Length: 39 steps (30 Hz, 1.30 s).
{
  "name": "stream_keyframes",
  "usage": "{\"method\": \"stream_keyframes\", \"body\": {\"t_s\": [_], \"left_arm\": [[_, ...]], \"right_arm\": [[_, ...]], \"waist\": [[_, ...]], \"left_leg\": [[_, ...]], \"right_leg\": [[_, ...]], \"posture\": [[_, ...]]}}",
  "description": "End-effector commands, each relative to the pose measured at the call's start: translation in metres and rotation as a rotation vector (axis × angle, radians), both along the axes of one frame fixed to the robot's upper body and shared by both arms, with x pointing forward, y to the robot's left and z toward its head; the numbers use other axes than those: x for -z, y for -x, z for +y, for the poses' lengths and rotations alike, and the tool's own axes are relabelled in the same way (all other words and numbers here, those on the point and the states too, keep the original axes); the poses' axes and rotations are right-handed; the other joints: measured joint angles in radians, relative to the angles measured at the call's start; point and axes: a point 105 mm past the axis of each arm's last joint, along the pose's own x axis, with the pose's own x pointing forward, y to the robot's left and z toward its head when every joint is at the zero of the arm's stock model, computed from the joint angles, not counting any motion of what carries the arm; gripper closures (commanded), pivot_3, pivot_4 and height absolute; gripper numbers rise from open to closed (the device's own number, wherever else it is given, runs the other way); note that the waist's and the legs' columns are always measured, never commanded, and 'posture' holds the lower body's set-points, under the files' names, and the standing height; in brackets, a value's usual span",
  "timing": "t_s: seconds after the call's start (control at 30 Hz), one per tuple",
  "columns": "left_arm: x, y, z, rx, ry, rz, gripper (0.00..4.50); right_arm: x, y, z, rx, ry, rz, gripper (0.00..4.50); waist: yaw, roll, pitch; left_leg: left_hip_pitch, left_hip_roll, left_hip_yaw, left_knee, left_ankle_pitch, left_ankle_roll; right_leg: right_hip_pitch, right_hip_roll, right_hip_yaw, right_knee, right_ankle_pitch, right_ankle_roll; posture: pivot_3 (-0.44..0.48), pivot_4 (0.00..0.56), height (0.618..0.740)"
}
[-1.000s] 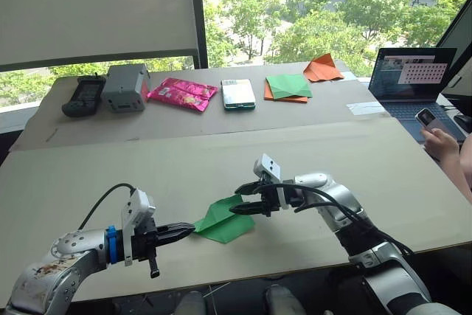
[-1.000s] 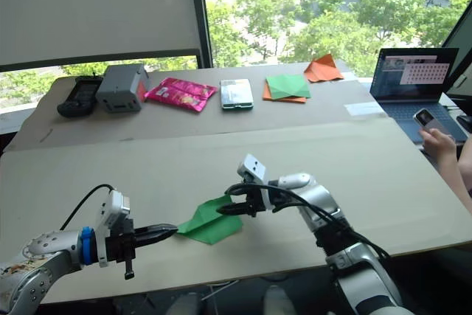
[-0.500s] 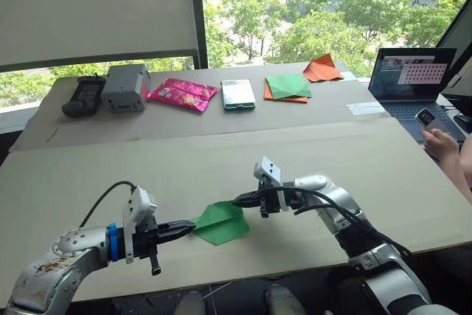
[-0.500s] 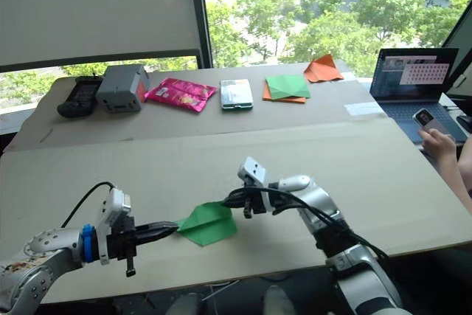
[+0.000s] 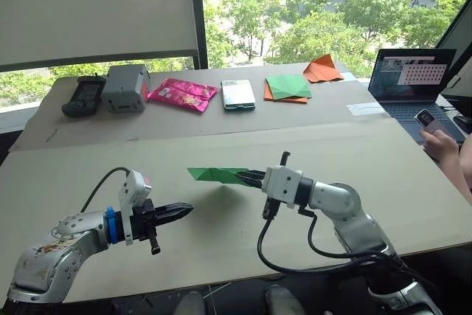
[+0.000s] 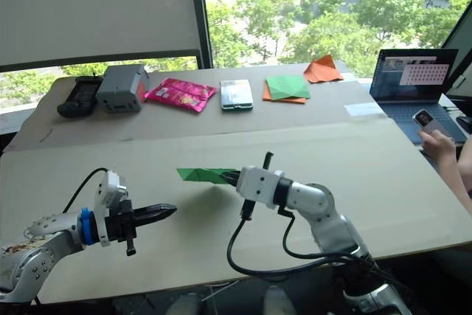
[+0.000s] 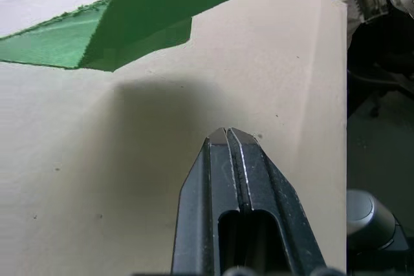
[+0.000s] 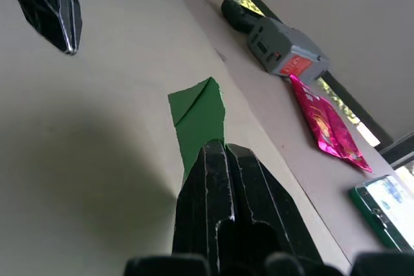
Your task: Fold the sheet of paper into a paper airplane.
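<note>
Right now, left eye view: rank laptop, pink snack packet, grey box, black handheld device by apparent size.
1. laptop, partly hidden by a hand and phone
2. pink snack packet
3. grey box, close to the packet, so unsure
4. black handheld device

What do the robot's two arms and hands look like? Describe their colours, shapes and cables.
The left hand has two slim black fingers tapering to a point, on a white block with a blue ring behind it, and a scuffed silver-grey arm with a black cable looping over it. The right hand has the same black fingers, a white wrist block, a rounded silver arm and black cables hanging below.
</note>
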Motion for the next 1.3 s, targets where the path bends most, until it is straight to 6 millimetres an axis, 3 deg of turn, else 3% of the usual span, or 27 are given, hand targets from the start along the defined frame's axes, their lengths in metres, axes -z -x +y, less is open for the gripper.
{"method": "stream_keyframes", "body": {"t_s": [0.03,0.23,0.33,0.53,0.63,0.8,0.9,1.03,1.1,1.3], "left_arm": [[-0.008,0.000,0.000,0.012,0.006,-0.020,4.50],[-0.006,0.000,-0.002,0.022,0.004,-0.011,4.50],[-0.005,0.000,-0.004,0.026,0.005,-0.009,4.50],[-0.004,0.002,-0.007,0.031,0.007,-0.002,4.50],[-0.003,0.002,-0.007,0.028,0.002,-0.004,4.50],[-0.001,0.003,-0.007,0.033,0.001,0.004,4.50],[0.001,0.002,-0.013,0.055,0.008,0.003,4.50],[0.001,-0.001,-0.021,0.084,0.019,-0.003,4.50],[0.000,-0.005,-0.021,0.077,0.022,-0.012,4.50],[0.007,-0.018,-0.042,0.108,0.040,-0.046,4.50]], "right_arm": [[0.018,0.019,0.009,-0.096,0.107,-0.206,4.44],[0.047,0.027,0.003,-0.195,0.178,-0.135,4.44],[0.049,0.024,0.000,-0.193,0.178,-0.091,4.44],[0.050,0.018,-0.009,-0.189,0.214,-0.038,2.54],[0.040,0.019,-0.014,-0.194,0.198,-0.007,1.53],[0.006,0.024,-0.001,-0.203,0.055,0.113,1.53],[-0.003,0.023,0.003,-0.166,-0.036,0.209,2.34],[-0.006,0.020,0.002,-0.116,-0.108,0.293,3.87],[-0.005,0.009,0.000,-0.038,-0.140,0.327,4.46],[-0.001,-0.010,0.000,0.109,-0.220,0.394,4.46]], "waist": [[-0.001,0.000,0.000],[-0.001,-0.001,0.001],[-0.001,-0.002,0.001],[0.000,-0.002,0.001],[0.002,-0.002,0.001],[0.000,-0.001,0.001],[0.001,-0.001,0.001],[0.008,-0.001,0.001],[0.007,-0.001,0.001],[0.006,0.000,0.001]], "left_leg": [[0.000,0.000,0.000,0.000,0.000,0.000],[0.001,0.000,0.000,0.000,0.002,0.004],[0.002,0.000,0.000,0.002,0.003,0.004],[0.004,0.000,0.000,0.005,0.002,0.004],[0.004,0.000,-0.001,0.006,0.002,0.003],[0.003,0.000,-0.001,0.006,0.000,0.000],[0.004,0.000,-0.001,0.006,0.000,0.000],[0.003,0.000,-0.001,0.007,0.000,0.000],[0.003,0.000,-0.001,0.007,0.000,0.000],[0.002,0.000,-0.001,0.007,0.000,0.000]], "right_leg": [[0.000,0.000,0.000,0.000,0.000,0.000],[0.002,0.000,0.000,0.000,0.000,0.000],[0.006,0.000,0.000,0.000,0.000,0.000],[0.010,0.000,0.000,0.000,0.000,0.000],[0.011,0.000,0.000,0.000,0.000,0.000],[0.012,0.000,0.000,0.000,0.000,0.000],[0.012,0.001,0.000,0.000,0.000,0.000],[0.012,0.000,0.000,-0.001,0.000,0.000],[0.011,0.000,-0.001,-0.001,0.000,0.000],[0.011,0.000,-0.001,-0.001,0.000,0.000]], "posture": [[0.000,0.150,0.732],[0.000,0.150,0.732],[0.000,0.150,0.732],[0.000,0.150,0.732],[0.000,0.150,0.732],[0.000,0.150,0.732],[0.000,0.150,0.732],[0.000,0.150,0.732],[0.000,0.150,0.732],[0.000,0.150,0.732]]}}
